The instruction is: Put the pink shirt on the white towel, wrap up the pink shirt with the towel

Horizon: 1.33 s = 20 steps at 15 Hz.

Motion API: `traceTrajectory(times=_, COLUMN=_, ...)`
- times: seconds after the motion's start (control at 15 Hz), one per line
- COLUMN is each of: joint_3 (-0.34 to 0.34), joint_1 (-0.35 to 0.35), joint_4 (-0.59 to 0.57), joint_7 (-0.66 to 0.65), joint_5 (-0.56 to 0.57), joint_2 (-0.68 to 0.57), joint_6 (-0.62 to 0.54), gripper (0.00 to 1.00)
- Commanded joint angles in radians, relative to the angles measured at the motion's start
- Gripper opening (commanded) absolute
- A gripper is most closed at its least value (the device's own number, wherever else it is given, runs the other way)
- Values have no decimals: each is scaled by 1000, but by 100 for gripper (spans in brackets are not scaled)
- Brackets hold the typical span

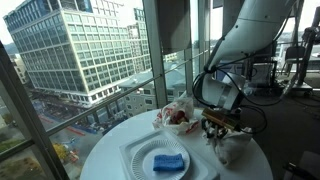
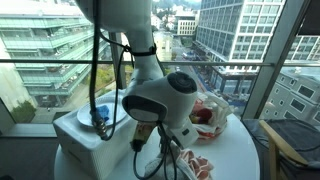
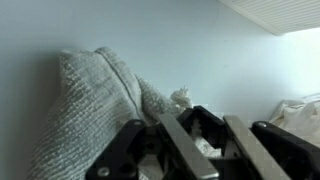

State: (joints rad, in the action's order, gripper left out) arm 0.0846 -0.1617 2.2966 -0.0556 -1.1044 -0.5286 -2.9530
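The white plastic bag lies crumpled with red things in it at the back of the round white table [image 1: 110, 145], near the window. It also shows in an exterior view [image 2: 207, 115] behind the arm. The white knitted towel [image 1: 238, 150] is bunched at the table's edge below my gripper [image 1: 222, 124]. In the wrist view the towel [image 3: 85, 100] rises at the left, and a fold of it sits between the fingers of my gripper [image 3: 195, 125], which is closed on it. The bag and the towel are apart.
A white tray [image 1: 135, 160] holds a plate with a blue sponge [image 1: 168, 162] at the table's front. Window glass stands right behind the table. A chair [image 2: 290, 140] stands beside it. The arm's cables [image 2: 100, 100] hang by the gripper.
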Motion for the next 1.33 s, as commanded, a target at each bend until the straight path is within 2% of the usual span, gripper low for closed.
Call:
traceTrajectory(times=0.0, joint_3=-42, joint_1=18, joint_4=168, joint_7=-29, joint_5=10, joint_2=142, joint_6=-39, gripper=7)
traceTrajectory(times=0.2, joint_3=-92, joint_1=47, joint_4=263, joint_7=-65, joint_5=27, joint_2=204, joint_6=-115, gripper=8)
traceTrajectory(times=0.33, joint_3=-136, joint_1=69, joint_4=302, joint_7=-80, joint_5=31, joint_2=209, joint_6=-225, gripper=6)
traceTrajectory(times=0.6, joint_3=-192, joint_1=60, joint_4=270, joint_7=-48, joint_5=19, joint_2=121, joint_6=-361, gripper=5)
traceTrajectory(times=0.93, joint_3=-191, joint_1=-3, joint_4=159, joint_7=-45, joint_5=23, joint_2=-37, joint_6=-327, gripper=5)
traceTrajectory(times=1.27, joint_3=-132, joint_1=-91, joint_4=37, joint_7=-31, joint_5=25, joint_2=-172, joint_6=-319, gripper=5)
